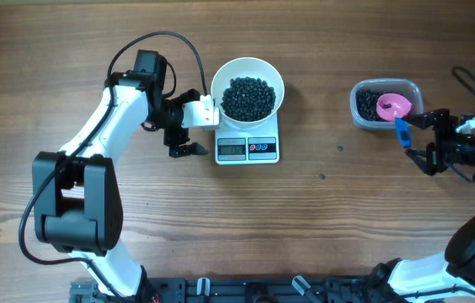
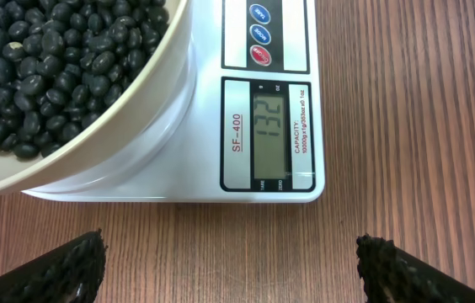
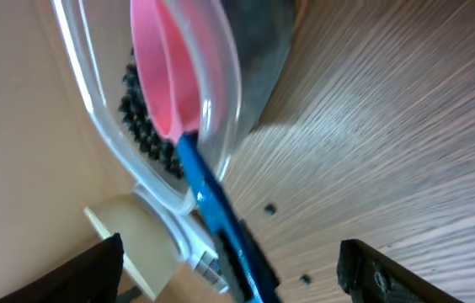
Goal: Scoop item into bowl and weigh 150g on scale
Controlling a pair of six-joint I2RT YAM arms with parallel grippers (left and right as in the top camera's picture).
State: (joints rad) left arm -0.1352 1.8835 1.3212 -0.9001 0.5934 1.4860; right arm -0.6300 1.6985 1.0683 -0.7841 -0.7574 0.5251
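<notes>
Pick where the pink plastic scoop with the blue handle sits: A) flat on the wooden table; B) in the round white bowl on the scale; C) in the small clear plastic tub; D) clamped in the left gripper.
C: the pink plastic scoop lies in the small clear plastic tub, its blue handle sticking out over the rim.

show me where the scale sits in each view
Overhead: the scale is at upper centre, its display towards the bottom edge.
Left wrist: it fills the upper middle, display turned sideways.
Right wrist: not in it.
Shared landmark: the white bowl standing on it, seen in the overhead and left wrist views.
</notes>
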